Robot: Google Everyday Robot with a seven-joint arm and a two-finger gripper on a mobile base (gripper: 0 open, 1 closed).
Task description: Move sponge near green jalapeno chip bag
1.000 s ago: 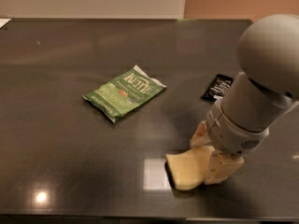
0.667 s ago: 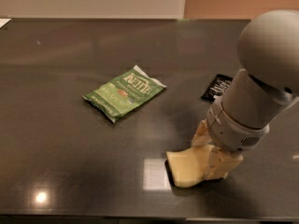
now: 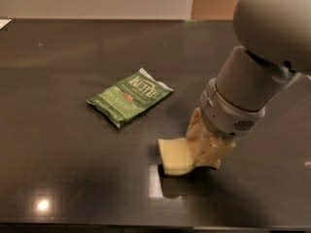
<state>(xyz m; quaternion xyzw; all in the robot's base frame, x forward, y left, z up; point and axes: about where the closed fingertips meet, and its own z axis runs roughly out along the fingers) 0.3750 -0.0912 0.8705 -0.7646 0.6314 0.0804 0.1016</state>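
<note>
The pale yellow sponge (image 3: 175, 157) hangs just above the dark table, with its shadow below it, right of centre near the front. My gripper (image 3: 202, 148) is shut on the sponge's right end, its cream fingers (image 3: 195, 127) on either side of it. The green jalapeno chip bag (image 3: 129, 96) lies flat at the table's middle, up and to the left of the sponge, with a gap of bare table between them. My grey arm (image 3: 252, 76) comes in from the upper right.
The dark glossy table (image 3: 63, 149) fills the view; its front edge runs along the bottom. A white scrap (image 3: 4, 23) sits at the far left back edge. A pale wall stands behind the table. My arm covers the right middle of the table.
My gripper has carried the sponge to the left and a little farther back, closer to the green bag. My arm now covers the small black packet seen earlier.
</note>
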